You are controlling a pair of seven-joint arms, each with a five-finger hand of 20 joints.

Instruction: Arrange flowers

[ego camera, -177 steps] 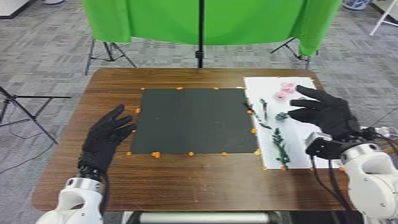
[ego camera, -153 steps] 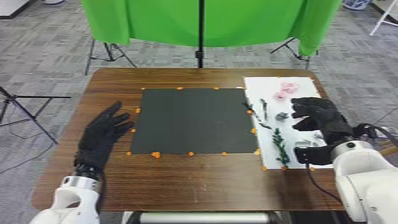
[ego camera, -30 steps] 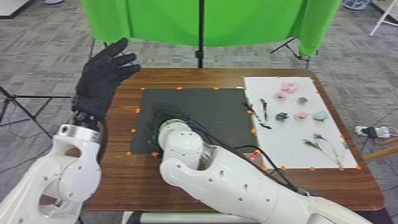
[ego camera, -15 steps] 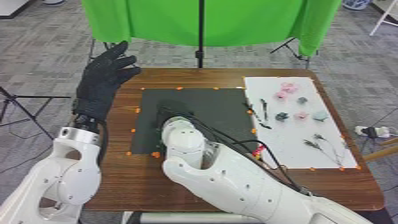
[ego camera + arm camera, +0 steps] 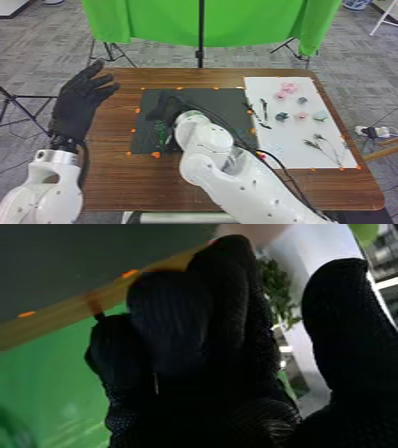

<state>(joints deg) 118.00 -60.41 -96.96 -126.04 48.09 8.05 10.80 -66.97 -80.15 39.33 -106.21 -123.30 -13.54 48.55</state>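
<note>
Right hand [image 5: 167, 106] over left part of dark sheet [image 5: 226, 100]; fingers bent, together, thumb apart. Green sprig [image 5: 162, 134] along that sheet's left edge, just beside the hand; contact, cannot tell. Left hand [image 5: 78, 102] above desk's [image 5: 142, 185] left edge, fingers straight, slightly apart. Pink flowers [image 5: 287, 90] on white sheet [image 5: 289, 135], toward desk's far right corner
</note>
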